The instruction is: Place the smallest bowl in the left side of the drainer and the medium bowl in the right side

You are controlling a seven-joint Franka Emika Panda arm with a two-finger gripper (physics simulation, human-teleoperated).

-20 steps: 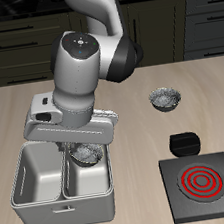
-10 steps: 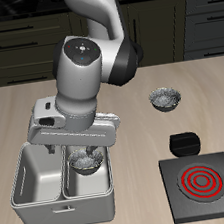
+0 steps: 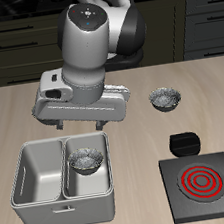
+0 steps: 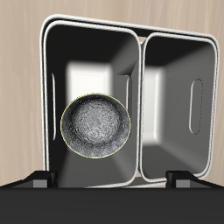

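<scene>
A simulated kitchen: dark cabinet fronts with slim handles (image 3: 13, 42) line the far wall behind a pale wood-grain desk (image 3: 13, 108). On it sit a black stove (image 3: 205, 185) with glowing red rings, a light-grey two-compartment drainer (image 3: 34, 191) holding one speckled metal bowl (image 3: 86, 162), and another such bowl (image 3: 166, 99) farther back.

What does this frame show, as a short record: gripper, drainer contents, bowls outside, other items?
gripper: gripper open, holding nothing, above the drainer
drainer contents: one speckled bowl upright in one compartment; other compartment empty
bowl outside: second speckled bowl on the table, farther back, apart from the drainer
bowl sizes: cannot tell which is smaller
other items: black stove with red rings; small black object beside it
</scene>
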